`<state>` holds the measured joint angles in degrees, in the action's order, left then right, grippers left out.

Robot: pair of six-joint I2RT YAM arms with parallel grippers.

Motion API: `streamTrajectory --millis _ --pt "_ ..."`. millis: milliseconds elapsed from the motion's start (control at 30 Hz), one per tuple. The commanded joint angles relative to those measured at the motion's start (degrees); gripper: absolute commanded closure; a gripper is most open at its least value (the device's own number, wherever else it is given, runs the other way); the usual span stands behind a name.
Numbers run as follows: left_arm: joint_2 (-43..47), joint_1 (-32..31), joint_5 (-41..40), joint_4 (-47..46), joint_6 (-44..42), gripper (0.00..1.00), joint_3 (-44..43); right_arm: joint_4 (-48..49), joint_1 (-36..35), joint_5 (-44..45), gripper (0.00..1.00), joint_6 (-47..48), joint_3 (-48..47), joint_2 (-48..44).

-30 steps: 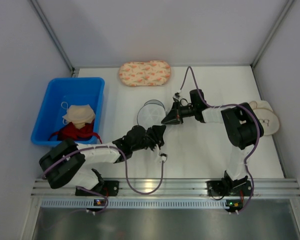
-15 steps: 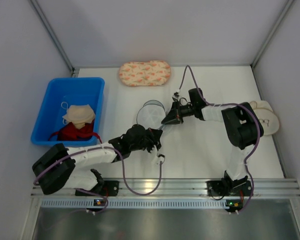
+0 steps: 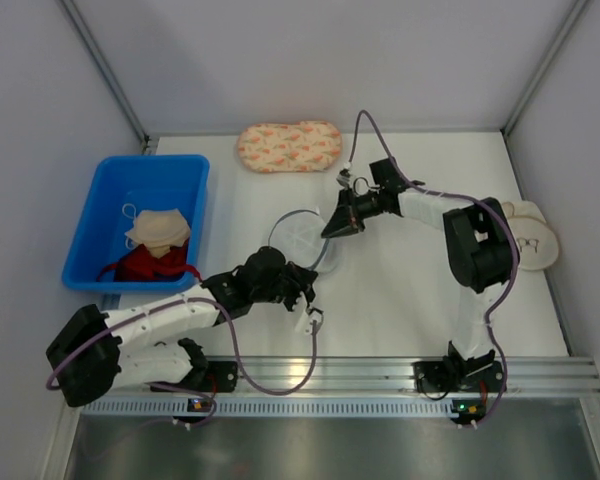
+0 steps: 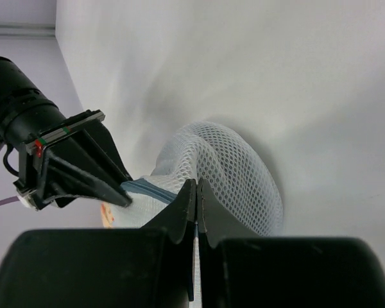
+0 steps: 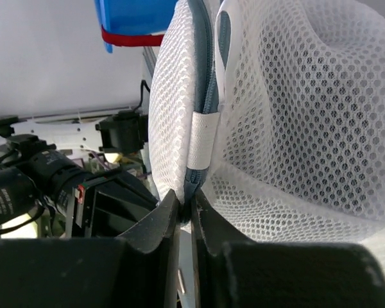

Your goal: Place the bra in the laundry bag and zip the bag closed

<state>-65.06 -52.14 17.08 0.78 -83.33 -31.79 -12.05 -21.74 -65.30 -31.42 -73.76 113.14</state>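
Note:
The laundry bag (image 3: 298, 237), round white mesh with a blue zipper (image 5: 208, 83), sits mid-table between both arms. My right gripper (image 3: 332, 226) is at its far right side, shut on the dark zipper end at the bag's seam (image 5: 186, 199). From the near side, my left gripper (image 3: 313, 270) has its jaws pressed together on the mesh rim (image 4: 197, 184). In the left wrist view the bag (image 4: 237, 173) stands behind the fingertips, with the right gripper (image 4: 125, 192) at its left. The bag (image 5: 295, 128) shows white mesh and a blue-grey zipper edge. The bra is out of view.
A blue bin (image 3: 110, 190) at the left holds a beige cloth (image 3: 158, 228) and a red item (image 3: 145, 265). A peach patterned pouch (image 3: 289, 146) lies at the back. A beige bra (image 3: 530, 235) lies by the right wall.
My left gripper has shut at the bag's near rim and has moved slightly toward the near side. My right gripper has lifted toward the back, and the bag has tipped and spread wider.

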Motion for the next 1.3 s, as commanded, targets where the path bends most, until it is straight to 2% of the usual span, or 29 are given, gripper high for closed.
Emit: streamTrajectory --millis 0,33,133,267,367,600,700,767,800,833,933,1267 --pt "-2.2 -0.5 4.0 3.4 9.0 1.00 -4.8 -8.4 0.6 3.8 0.86 9.3 -5.3 -0.1" --pt "-3.0 -0.5 3.5 2.0 11.3 1.00 -5.9 -10.3 0.7 4.0 0.66 10.2 -5.7 -0.5" --pt "-6.0 -0.5 1.2 -0.1 17.3 1.00 -9.1 -16.7 1.6 5.5 0.46 14.4 -6.8 -2.0" --pt "-8.4 -0.6 0.1 -3.2 22.5 1.00 -11.6 -25.5 3.5 7.9 0.45 20.8 -8.5 -4.7" --pt "-10.0 -0.7 -0.4 -4.3 23.7 1.00 -13.6 -28.7 4.0 7.1 0.47 21.8 -7.9 -7.0" --pt "-13.2 -0.7 -0.8 -5.7 23.8 1.00 -16.5 -25.1 -0.1 4.8 0.47 17.5 -4.0 -7.7" --pt "-14.5 -0.7 0.1 -5.1 25.2 1.00 -18.5 -24.8 -2.5 4.2 0.52 16.7 -4.2 -6.0" --pt "-14.8 -0.7 0.3 -3.1 25.8 1.00 -20.1 -24.9 -3.2 4.0 0.60 16.7 -5.1 -4.9" --pt "-14.7 -0.7 0.5 -1.7 25.8 1.00 -20.4 -25.3 -3.2 4.2 0.74 16.7 -6.0 -4.5" --pt "-14.7 -0.7 1.5 -1.0 25.8 1.00 -20.6 -25.7 -3.1 4.4 0.83 17.2 -6.6 -4.2" --pt "-12.9 -0.8 3.7 2.6 26.2 1.00 -20.0 -25.8 -2.7 4.8 1.00 17.3 -8.1 -3.9" --pt "-5.1 -1.1 7.7 11.7 27.3 1.00 -15.1 -26.4 0.3 6.8 1.00 19.6 -13.2 -0.1"
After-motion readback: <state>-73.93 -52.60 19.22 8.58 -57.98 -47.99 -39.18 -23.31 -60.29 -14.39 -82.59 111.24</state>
